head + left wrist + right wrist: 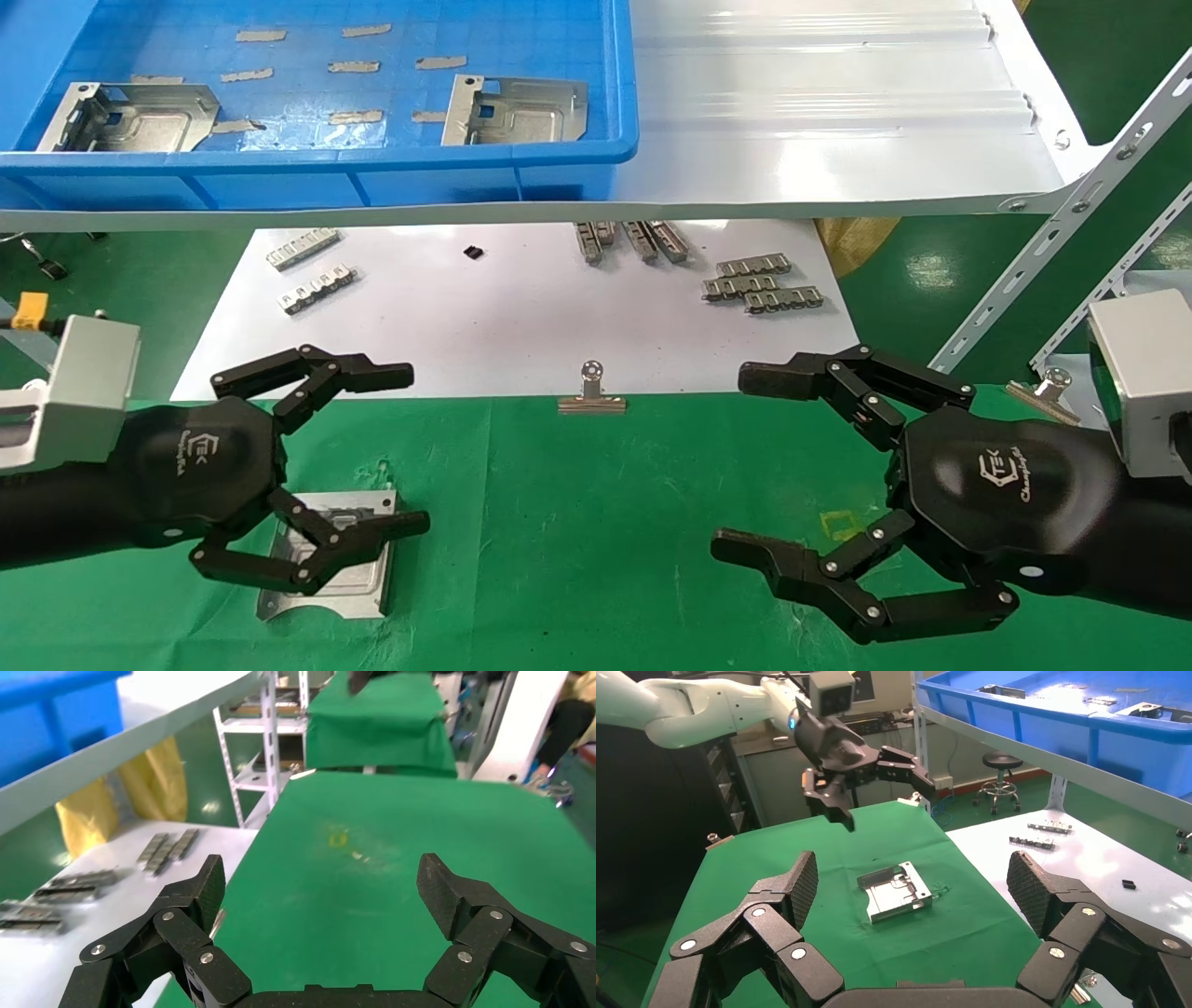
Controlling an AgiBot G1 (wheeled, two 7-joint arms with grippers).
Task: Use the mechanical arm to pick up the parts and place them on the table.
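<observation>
Part flat on green table; left gripper above, spread

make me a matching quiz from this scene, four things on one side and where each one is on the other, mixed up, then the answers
Things:
1. bracket
2. binder clip
3. two more brackets
4. right gripper

Places:
A. inside the blue bin
B. on the green cloth, under the open left gripper
C. open above the green cloth, holding nothing
D. at the edge where the white sheet meets the green cloth

Pairs: 1-B, 2-D, 3-A, 4-C
</observation>
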